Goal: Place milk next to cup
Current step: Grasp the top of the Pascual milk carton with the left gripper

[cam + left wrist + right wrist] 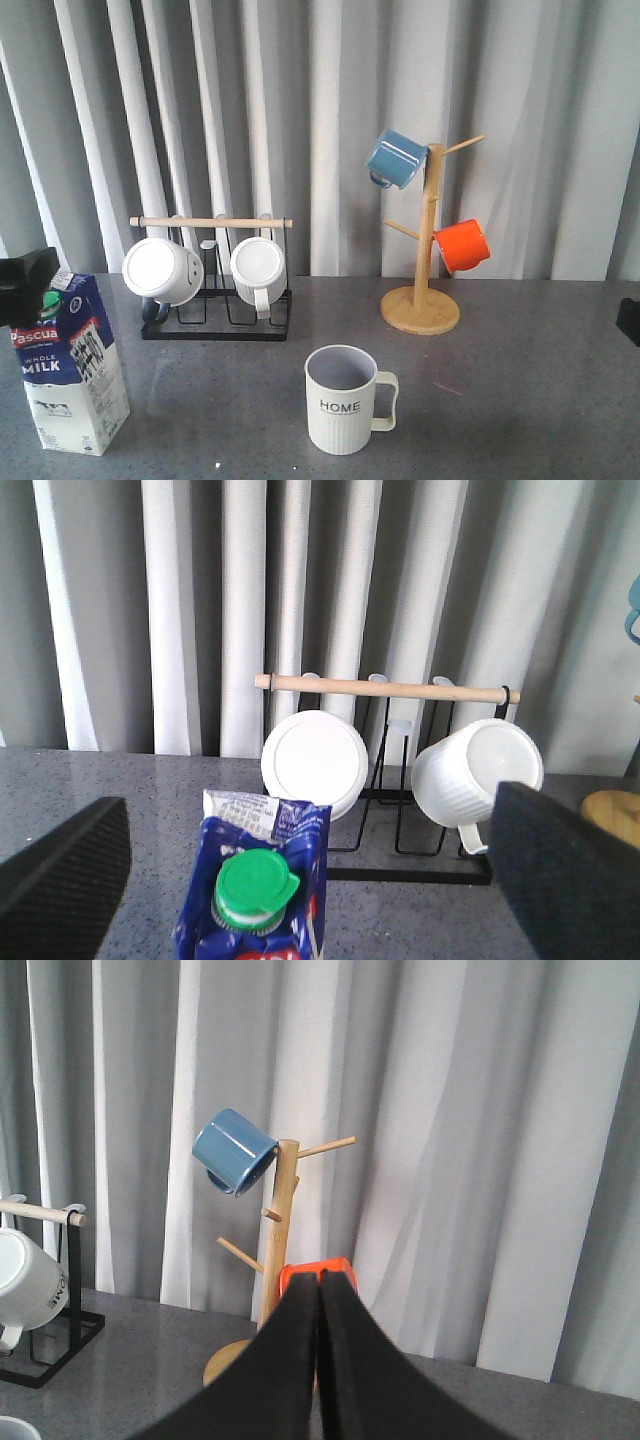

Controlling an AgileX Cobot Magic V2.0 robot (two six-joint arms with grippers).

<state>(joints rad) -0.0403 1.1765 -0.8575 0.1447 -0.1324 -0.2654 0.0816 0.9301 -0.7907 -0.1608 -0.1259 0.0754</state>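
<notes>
In the front view only a dark corner of the left hand (pixel 25 285) shows at the picture's edge, in front of the milk (pixel 70 365), so its fingers cannot be made out there. The right hand (pixel 629 320) is likewise a black sliver cut off at the opposite edge.

In the left wrist view the milk's lower body runs off the bottom, leaving just its gable and green cap (pixel 255 885). The wooden mug tree (pixel 615 815) is clipped to a bit of its base.

In the right wrist view the pressed-together fingers (pixel 350 1380) cover most of the orange mug (pixel 318 1269) and part of the tree's base. The cup (pixel 12 1427) is a pale sliver of rim in the corner, and the white mug (pixel 25 1285) is cut by the edge; its small lettering is unreadable.
</notes>
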